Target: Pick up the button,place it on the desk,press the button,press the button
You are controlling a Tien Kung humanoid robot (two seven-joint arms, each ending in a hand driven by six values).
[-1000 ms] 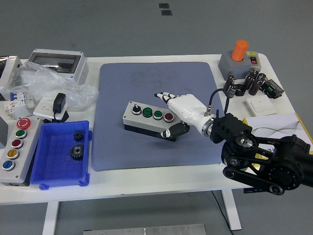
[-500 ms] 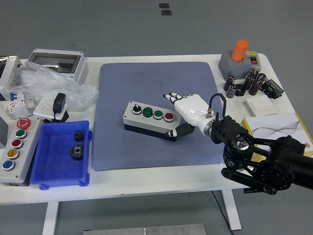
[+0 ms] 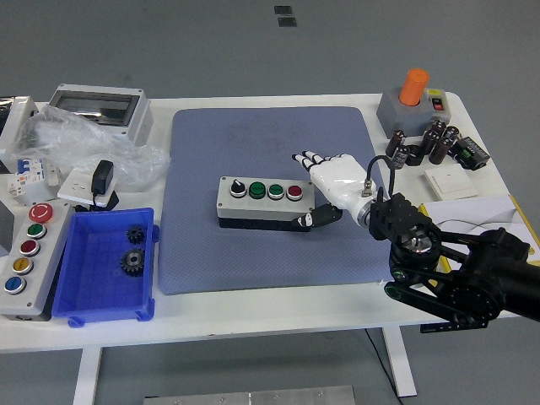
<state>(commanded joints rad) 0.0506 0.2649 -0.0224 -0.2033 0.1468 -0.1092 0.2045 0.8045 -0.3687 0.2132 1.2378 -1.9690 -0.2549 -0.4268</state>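
A grey button box (image 3: pixel 263 201) with a black knob, two green buttons and a red button lies flat on the blue mat (image 3: pixel 253 261). My right hand (image 3: pixel 314 191), white on a black arm, is at the box's right end. Its fingers (image 3: pixel 309 159) reach behind the box's back edge and the thumb (image 3: pixel 314 220) presses on the front right corner, so the hand grips that end. My left arm is out of view.
A blue bin (image 3: pixel 84 291) with two gears and a second button box (image 3: pixel 25 257) stand at the left. Plastic bags, a grey enclosure (image 3: pixel 97 110) and a charger lie at the back left. An orange-topped switch (image 3: pixel 412 105), capacitors and papers lie at the right.
The button box has turned square to the table and shifted slightly to the right. My right hand moved right and back, and its thumb closed in on the box's front right corner.
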